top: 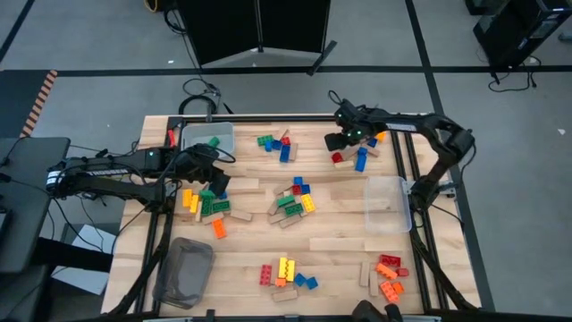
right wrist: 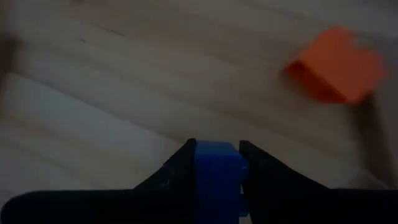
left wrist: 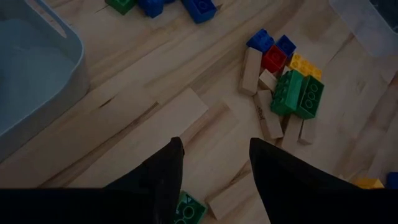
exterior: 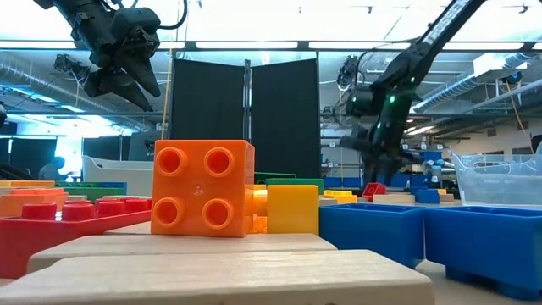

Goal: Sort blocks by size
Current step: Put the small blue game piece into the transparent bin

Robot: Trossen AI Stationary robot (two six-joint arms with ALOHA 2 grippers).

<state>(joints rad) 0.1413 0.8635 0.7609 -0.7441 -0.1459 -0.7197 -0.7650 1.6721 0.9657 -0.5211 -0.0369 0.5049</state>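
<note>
Blue brick [right wrist: 217, 171] clamped in the right gripper [right wrist: 217, 163] — far side of the table, just right of centre.
Sorting partly done: blocks [top: 293, 200] lie in several mixed clusters, unsorted. Left gripper [left wrist: 214, 163] hangs part-open, empty, above the green-yellow cluster — grey bin [top: 198, 136] nearby.

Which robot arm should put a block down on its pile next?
The right one, probably. Its end effector is shut on a blue block above the table. The left end effector is open and empty.

Ceiling strip lights [exterior: 254, 44] glare overhead – wrist views dim, the orange brick [right wrist: 336, 64] smeared with blur.
</note>
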